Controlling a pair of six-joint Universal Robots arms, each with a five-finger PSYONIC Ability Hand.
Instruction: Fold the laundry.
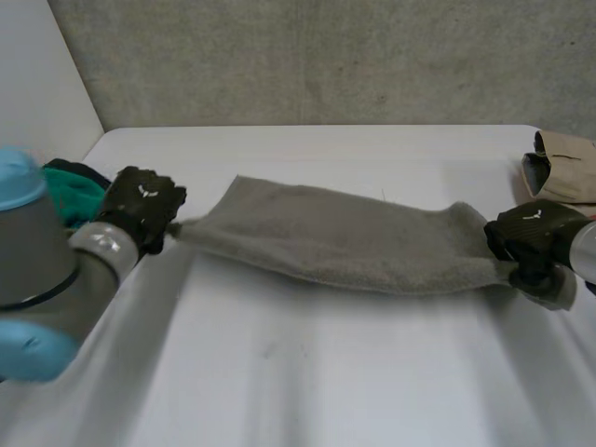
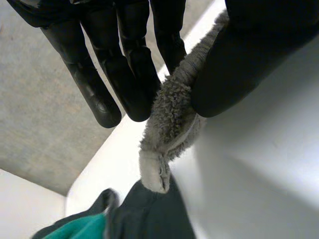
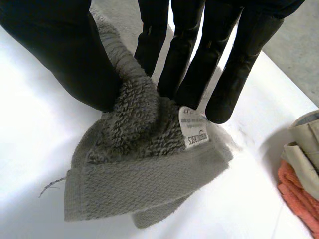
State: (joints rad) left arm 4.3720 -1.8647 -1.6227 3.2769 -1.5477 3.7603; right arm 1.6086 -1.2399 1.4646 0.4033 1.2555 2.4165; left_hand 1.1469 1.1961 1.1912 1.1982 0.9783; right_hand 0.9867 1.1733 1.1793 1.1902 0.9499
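Note:
A grey towel (image 1: 335,237) is stretched across the white table (image 1: 307,372) between my two hands. My left hand (image 1: 142,209) pinches its left corner: in the left wrist view the towel end (image 2: 167,134) is squeezed between my thumb (image 2: 239,69) and straight fingers (image 2: 127,74). My right hand (image 1: 531,237) holds the right end; in the right wrist view the bunched towel (image 3: 144,169) with a white label (image 3: 193,130) is pinched between thumb (image 3: 70,59) and fingers (image 3: 199,55).
A dark and teal garment (image 1: 70,191) lies at the table's left edge. Folded beige and orange cloths (image 1: 563,166) are stacked at the right edge (image 3: 301,169). A concrete wall stands behind.

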